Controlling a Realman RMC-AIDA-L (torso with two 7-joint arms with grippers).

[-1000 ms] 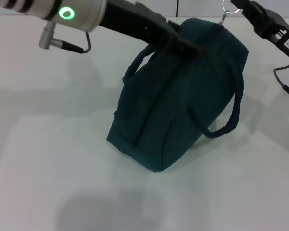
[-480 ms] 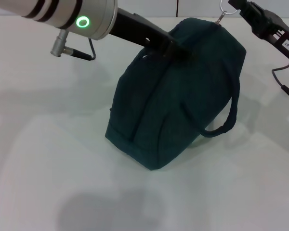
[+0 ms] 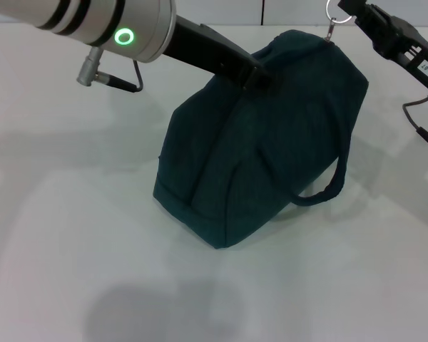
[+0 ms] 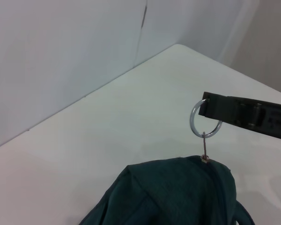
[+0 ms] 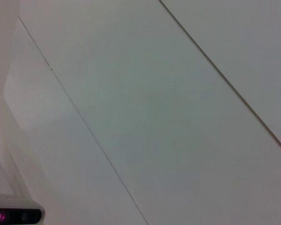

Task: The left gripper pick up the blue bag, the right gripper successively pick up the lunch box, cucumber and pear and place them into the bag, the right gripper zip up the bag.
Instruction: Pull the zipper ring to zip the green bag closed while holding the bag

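The blue bag (image 3: 257, 157) stands tilted on the white table, its top closed, one loop handle (image 3: 328, 189) hanging on its right side. My left gripper (image 3: 260, 75), on the arm with the silver wrist and green light, is closing on the bag's top at the left. My right gripper (image 3: 351, 10) is at the bag's far top corner, shut on the ring zipper pull (image 3: 337, 10). The left wrist view shows the right gripper (image 4: 207, 104), the ring (image 4: 205, 121) and the bag's top (image 4: 178, 197). The lunch box, cucumber and pear are not visible.
The white table (image 3: 71, 214) spreads around the bag, with a wall behind it (image 4: 61, 56). Cables hang from the left wrist (image 3: 107, 78) and by the right arm (image 3: 421, 121). The right wrist view shows pale surfaces and part of a camera device.
My left arm has moved right and farther into view. The bag has leaned and shifted slightly left, and its left handle loop has gone out of sight. The right gripper has held still on the ring.
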